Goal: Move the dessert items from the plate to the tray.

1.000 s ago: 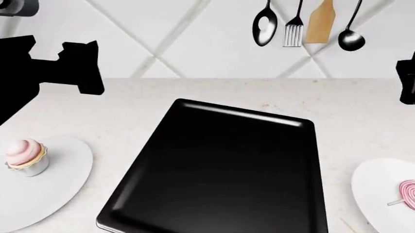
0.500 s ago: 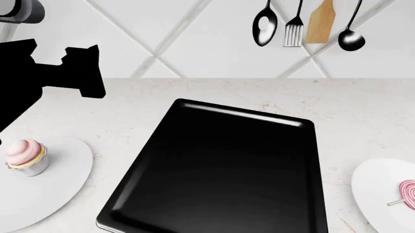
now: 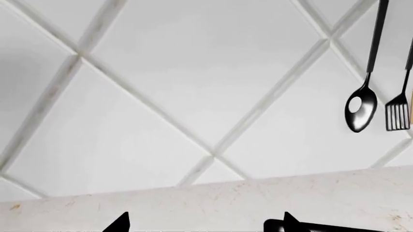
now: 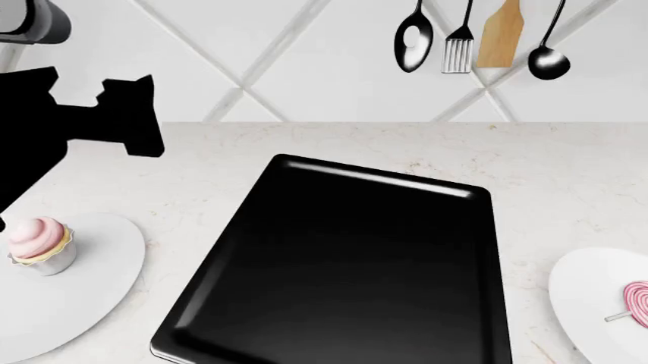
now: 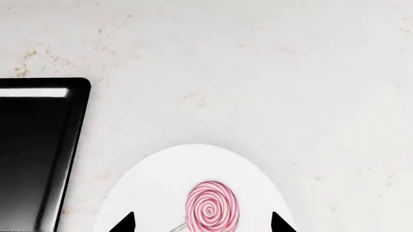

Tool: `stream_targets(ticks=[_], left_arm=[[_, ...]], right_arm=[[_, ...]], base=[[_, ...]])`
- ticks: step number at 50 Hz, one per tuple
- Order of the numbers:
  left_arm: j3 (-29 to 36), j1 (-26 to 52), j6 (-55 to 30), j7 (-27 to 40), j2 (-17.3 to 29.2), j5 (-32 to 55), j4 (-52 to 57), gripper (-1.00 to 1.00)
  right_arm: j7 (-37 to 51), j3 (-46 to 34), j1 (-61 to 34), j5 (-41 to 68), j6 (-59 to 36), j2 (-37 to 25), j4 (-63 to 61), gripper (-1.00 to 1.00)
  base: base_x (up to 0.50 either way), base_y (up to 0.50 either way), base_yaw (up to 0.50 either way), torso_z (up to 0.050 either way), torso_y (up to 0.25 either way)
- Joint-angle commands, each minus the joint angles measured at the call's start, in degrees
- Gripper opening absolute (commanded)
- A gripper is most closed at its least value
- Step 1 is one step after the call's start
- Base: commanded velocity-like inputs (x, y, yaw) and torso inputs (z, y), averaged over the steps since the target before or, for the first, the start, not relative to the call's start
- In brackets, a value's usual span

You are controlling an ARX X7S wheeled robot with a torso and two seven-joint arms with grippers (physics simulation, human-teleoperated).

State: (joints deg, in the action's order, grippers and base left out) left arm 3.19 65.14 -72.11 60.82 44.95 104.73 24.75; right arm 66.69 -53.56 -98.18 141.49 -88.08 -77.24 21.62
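Note:
The pink-frosted cupcake (image 4: pixel 41 244) stands on a round white plate (image 4: pixel 96 284) at the left. The pink-and-white swirl lollipop (image 4: pixel 636 299) lies on another white plate (image 4: pixel 587 292) at the right. Between them lies the black tray (image 4: pixel 344 265), with nothing on it. My left gripper (image 4: pixel 142 114) hangs high over the counter behind the cupcake, well apart from it. In its wrist view the left gripper (image 3: pixel 205 224) is open, facing the wall. My right gripper (image 5: pixel 202 224) is out of the head view. It is open above the lollipop (image 5: pixel 212 205), one fingertip on each side.
Black utensils and a wooden spatula (image 4: pixel 499 34) hang on the tiled wall behind the counter. A tray corner (image 5: pixel 38 145) lies next to the lollipop's plate (image 5: pixel 152 186). Marble counter (image 4: pixel 567 189) surrounds the tray.
The right arm's dark shape at the head view's right edge has moved out of sight. The left gripper has shifted slightly downward. Cupcake, lollipop and tray have not moved.

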Motion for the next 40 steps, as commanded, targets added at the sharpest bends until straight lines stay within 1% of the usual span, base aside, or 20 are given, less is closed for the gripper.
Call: stream_targets(ticks=[1, 6, 8, 10, 18, 24, 29, 40], left_arm=[[0.18, -1.01, 0.25, -0.93, 0.26, -0.81, 0.16, 1.00], [0.45, -1.38, 0.36, -1.64, -0.02, -1.67, -0.03, 1.00], [0.47, -1.59, 0.45, -1.91, -0.08, -1.97, -0.05, 1.00], [0.43, -1.78, 0.57, -2.06, -0.04, -2.12, -0.01, 1.00], [0.51, -2.49, 1.05, -2.01, 0.06, -1.99, 0.38, 1.00], [0.76, -1.80, 1.15, -1.55, 0.49, -1.32, 0.49, 1.00], [0.45, -2.65, 1.57, -1.65, 0.74, -1.36, 0.89, 1.00], [0.33, -3.70, 2.15, -2.34, 0.82, -2.08, 1.26, 1.00]], right_arm=[[-5.56, -17.31, -12.54, -3.97, -1.86, 1.12, 7.57, 1.00], [-12.75, -29.12, -21.02, -8.50, -1.83, 2.61, 9.50, 1.00], [-14.84, -32.47, -23.54, -10.03, -1.78, 3.35, 10.26, 1.00], [-16.25, -34.19, -24.75, -11.10, -1.58, 3.92, 10.75, 1.00], [-19.41, -35.03, -23.26, -14.12, 1.61, 4.65, 10.49, 1.00], [-19.84, -35.57, -21.12, -13.37, 4.09, 5.12, 9.39, 1.00], [-20.37, -35.99, -18.97, -12.92, 6.12, 4.50, 7.57, 1.00], [-23.09, -36.68, -16.53, -15.10, 6.07, 5.72, 6.89, 1.00]], base=[[0.00, 0.00, 0.00, 0.000, 0.000], [0.00, 0.00, 0.00, 0.000, 0.000], [0.00, 0.00, 0.00, 0.000, 0.000], [0.00, 0.00, 0.00, 0.000, 0.000], [0.00, 0.00, 0.00, 0.000, 0.000], [0.00, 0.00, 0.00, 0.000, 0.000], [0.00, 0.00, 0.00, 0.000, 0.000], [0.00, 0.00, 0.00, 0.000, 0.000]])
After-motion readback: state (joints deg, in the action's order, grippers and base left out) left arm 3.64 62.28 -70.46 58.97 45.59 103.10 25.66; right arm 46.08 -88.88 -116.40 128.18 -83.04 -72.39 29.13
